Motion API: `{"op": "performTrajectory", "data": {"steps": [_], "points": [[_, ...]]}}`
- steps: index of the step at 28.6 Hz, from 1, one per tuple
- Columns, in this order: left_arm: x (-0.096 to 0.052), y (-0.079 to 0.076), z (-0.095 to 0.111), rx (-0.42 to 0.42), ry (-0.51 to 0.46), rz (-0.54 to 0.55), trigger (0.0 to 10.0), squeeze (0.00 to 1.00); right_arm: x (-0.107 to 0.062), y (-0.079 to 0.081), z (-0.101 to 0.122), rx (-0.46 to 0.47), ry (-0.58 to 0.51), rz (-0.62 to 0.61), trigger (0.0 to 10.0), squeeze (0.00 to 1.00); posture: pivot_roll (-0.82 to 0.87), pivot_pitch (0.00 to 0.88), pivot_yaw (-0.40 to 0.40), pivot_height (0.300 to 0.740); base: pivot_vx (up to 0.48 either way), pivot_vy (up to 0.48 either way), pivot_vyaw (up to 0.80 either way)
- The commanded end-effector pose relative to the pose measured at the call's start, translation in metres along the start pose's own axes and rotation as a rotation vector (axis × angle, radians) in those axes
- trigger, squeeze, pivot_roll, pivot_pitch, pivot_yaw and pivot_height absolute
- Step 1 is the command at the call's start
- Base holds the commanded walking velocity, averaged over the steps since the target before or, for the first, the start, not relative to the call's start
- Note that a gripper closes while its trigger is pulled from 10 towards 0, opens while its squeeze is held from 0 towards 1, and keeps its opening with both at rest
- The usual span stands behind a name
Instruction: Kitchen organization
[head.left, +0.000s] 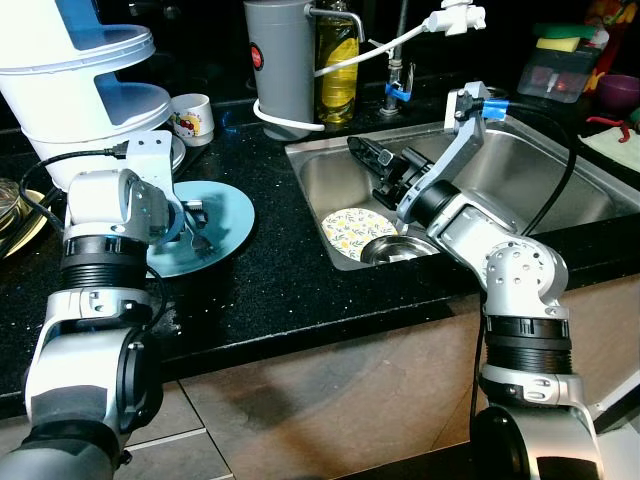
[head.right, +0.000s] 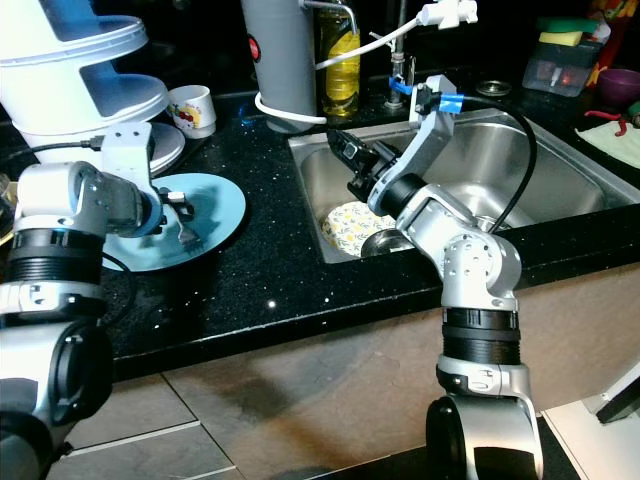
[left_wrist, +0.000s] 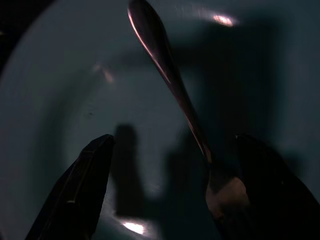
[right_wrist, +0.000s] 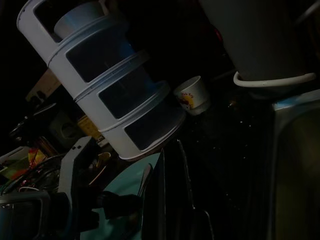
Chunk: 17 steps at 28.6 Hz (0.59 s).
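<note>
At the left of the frame, the open left pincer (left_wrist: 165, 195) should be lowered squarely around the fork (left_wrist: 172, 90) on the blue plate (head.left: 228, 215) before being closed.

1. The left arm hides the near-left part of the round light-blue plate (head.left: 228, 215).
2. The right arm covers part of the floral-patterned plate (head.left: 352, 232) in the sink.
3. The white tiered plastic rack (head.left: 85, 85) is cut off at the top edge.
</note>
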<state>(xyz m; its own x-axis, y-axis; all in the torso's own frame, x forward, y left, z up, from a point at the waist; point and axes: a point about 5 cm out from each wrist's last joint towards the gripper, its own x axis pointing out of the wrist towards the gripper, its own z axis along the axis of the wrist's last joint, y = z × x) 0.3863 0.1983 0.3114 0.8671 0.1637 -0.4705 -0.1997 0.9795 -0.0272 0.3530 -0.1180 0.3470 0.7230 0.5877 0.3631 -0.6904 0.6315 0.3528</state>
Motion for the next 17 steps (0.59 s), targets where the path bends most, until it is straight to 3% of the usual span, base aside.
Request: {"op": "performTrajectory", "data": {"steps": [1, 3, 6, 13, 17], "points": [[0.003, -0.001, -0.005, 0.005, 0.030, -0.009, 10.0, 0.00, 0.003, 0.005, -0.005, 0.004, 0.025, 0.029, 10.0, 0.00, 0.03, 0.188, 0.040, 0.740, 0.000, 0.000, 0.00], [0.005, -0.002, -0.006, 0.010, 0.033, -0.011, 10.0, 0.00, 0.002, 0.007, -0.009, -0.001, 0.051, 0.051, 10.0, 0.00, 0.03, 0.188, 0.040, 0.740, 0.000, 0.000, 0.00], [0.009, -0.005, -0.008, 0.007, 0.035, -0.015, 10.0, 0.00, -0.004, 0.021, -0.027, -0.064, 0.177, 0.190, 10.0, 0.00, 0.03, 0.193, 0.048, 0.740, 0.000, 0.000, 0.00], [0.016, -0.008, -0.007, -0.032, 0.035, -0.025, 10.0, 0.00, -0.023, 0.044, -0.047, -0.139, 0.359, 0.440, 10.0, 0.00, 0.03, 0.192, 0.048, 0.740, 0.000, 0.000, 0.00], [0.018, -0.006, -0.012, -0.033, 0.069, -0.036, 10.0, 0.00, -0.033, 0.050, -0.056, -0.153, 0.419, 0.510, 10.0, 0.00, 0.03, 0.186, 0.048, 0.740, 0.000, 0.000, 0.00]]}}
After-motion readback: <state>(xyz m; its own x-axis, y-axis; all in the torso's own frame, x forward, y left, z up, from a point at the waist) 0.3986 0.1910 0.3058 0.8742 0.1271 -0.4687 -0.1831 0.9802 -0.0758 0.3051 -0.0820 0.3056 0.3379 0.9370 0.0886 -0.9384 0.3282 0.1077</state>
